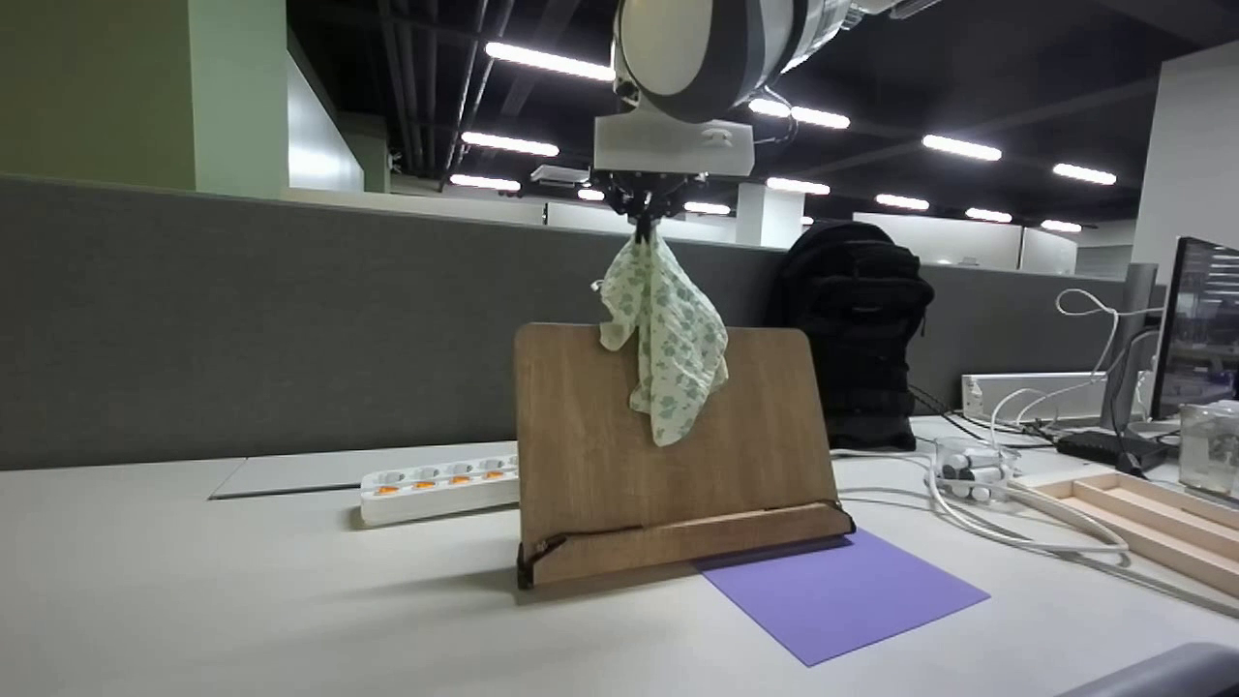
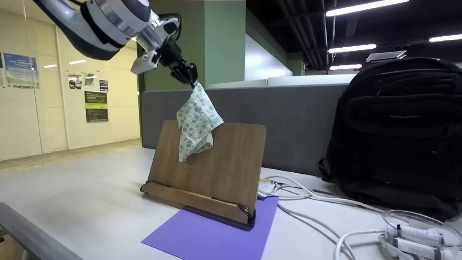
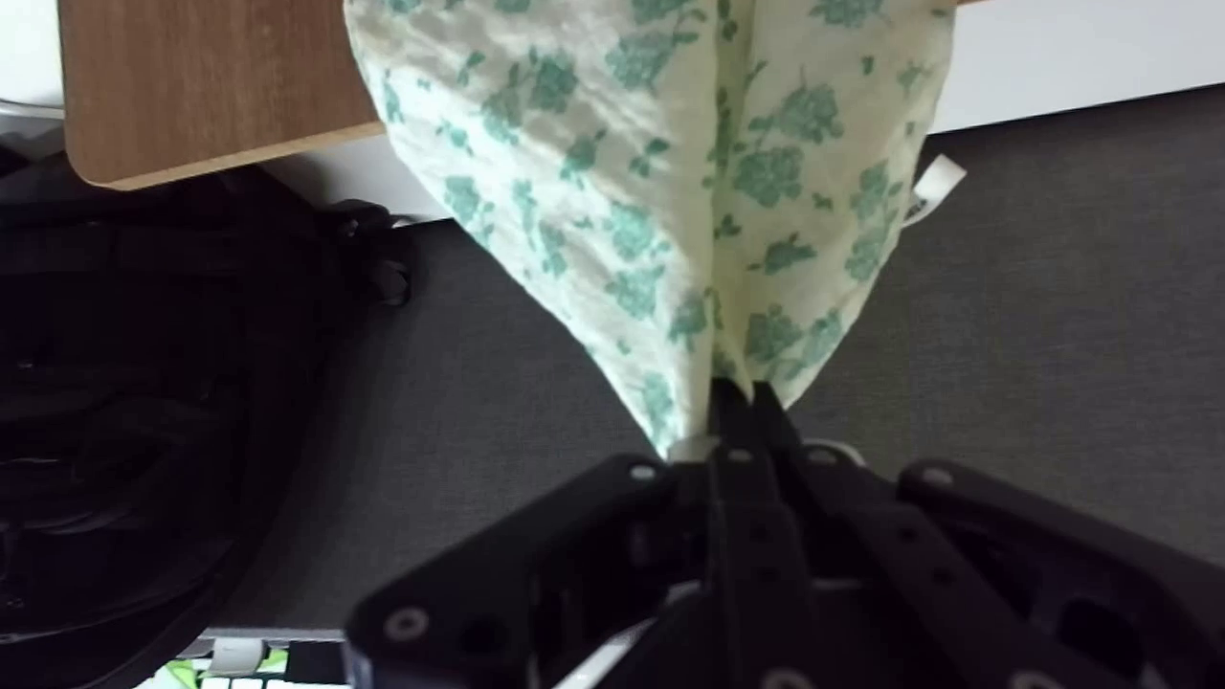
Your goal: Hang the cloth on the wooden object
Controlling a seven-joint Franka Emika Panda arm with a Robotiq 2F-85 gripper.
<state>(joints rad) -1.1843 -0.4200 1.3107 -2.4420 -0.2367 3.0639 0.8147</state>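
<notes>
The cloth [image 1: 678,329], off-white with a green floral print, hangs gathered from a pinch at its top and fans out downward in loose folds. Its lower part falls in front of the upper part of the wooden bookstand [image 1: 600,455] in both exterior views; whether fabric and board touch, I cannot tell. A small white tab [image 1: 597,285] sticks out at the cloth's left edge in an exterior view.

The Robotiq gripper [image 1: 645,230] is angled downward, higher than the board's top edge, its two fingers [image 3: 729,411] together and clamped on the top of the cloth. The Panda arm [image 2: 108,21] reaches in from the left in an exterior view.

The bookstand leans back on the white table [image 1: 242,600], with a ledge [image 1: 692,544] along its near bottom edge and dark clips [image 2: 244,208] at the ledge's ends. A purple sheet [image 1: 852,600] lies flat, partly beneath the stand's right end, and spreads toward the near side. Left of the stand and farther back, a white power strip [image 1: 440,494] with orange switches runs partly out of sight behind the board.

A black backpack [image 1: 857,339] stands at the far right, just beside the grey partition [image 1: 252,329] that lines the far side of the table. Right of the stand, white cables [image 2: 357,233] loop near a clear round container [image 2: 426,216] holding white labelled cylinders [image 2: 415,247]. Farther right, a compartmented wooden tray [image 1: 1166,547] lies on the near side of a black monitor [image 1: 1205,329].
</notes>
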